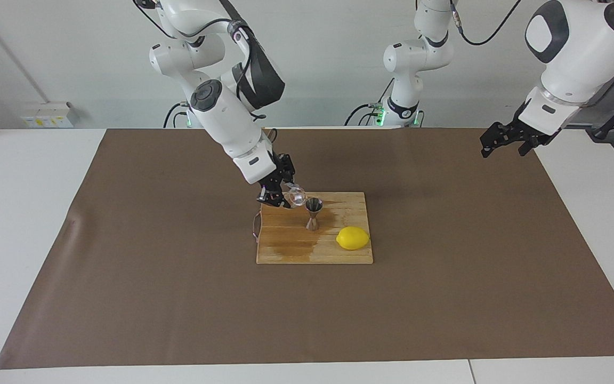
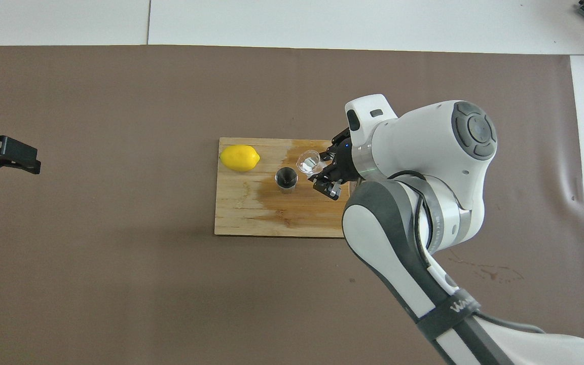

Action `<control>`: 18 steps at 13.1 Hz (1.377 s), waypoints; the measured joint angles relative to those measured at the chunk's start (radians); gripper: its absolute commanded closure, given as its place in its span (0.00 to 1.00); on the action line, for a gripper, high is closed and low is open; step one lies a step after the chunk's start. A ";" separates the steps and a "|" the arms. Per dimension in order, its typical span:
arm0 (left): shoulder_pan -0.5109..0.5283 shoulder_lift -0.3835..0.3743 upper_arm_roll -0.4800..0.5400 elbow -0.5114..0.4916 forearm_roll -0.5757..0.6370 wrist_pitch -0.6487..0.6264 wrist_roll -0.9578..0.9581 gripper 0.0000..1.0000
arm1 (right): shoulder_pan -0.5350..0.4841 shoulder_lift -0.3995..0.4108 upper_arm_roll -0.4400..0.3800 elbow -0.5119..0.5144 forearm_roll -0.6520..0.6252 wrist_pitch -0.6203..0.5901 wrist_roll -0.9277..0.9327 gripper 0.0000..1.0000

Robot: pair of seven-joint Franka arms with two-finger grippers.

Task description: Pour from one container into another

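A small clear glass cup [image 1: 297, 196] [image 2: 308, 163] hangs tilted in the air, its mouth turned toward the steel jigger [image 1: 313, 213] [image 2: 286, 179]. My right gripper [image 1: 285, 196] [image 2: 322, 172] is shut on the cup, just beside the jigger's rim and over the wooden board [image 1: 285, 250] [image 2: 241, 213]. The jigger stands upright on the board, on a dark wet patch. My left gripper [image 1: 504, 143] [image 2: 3, 156] waits open above the brown mat at the left arm's end of the table, with nothing in it.
A yellow lemon [image 1: 353, 238] [image 2: 240, 157] lies on the board's corner, beside the jigger toward the left arm's end. A brown mat [image 1: 152, 298] covers most of the white table. A dried stain [image 2: 489, 272] marks the mat near the right arm's base.
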 measured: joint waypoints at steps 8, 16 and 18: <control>0.000 0.000 0.000 0.000 0.000 0.000 0.000 0.00 | 0.026 0.036 0.000 0.077 -0.172 -0.095 0.117 1.00; 0.000 0.000 0.000 0.000 0.000 0.000 0.000 0.00 | 0.070 0.118 -0.001 0.199 -0.261 -0.192 0.204 1.00; 0.000 0.000 0.000 0.000 0.000 0.000 0.000 0.00 | 0.074 0.124 -0.001 0.206 -0.280 -0.208 0.205 1.00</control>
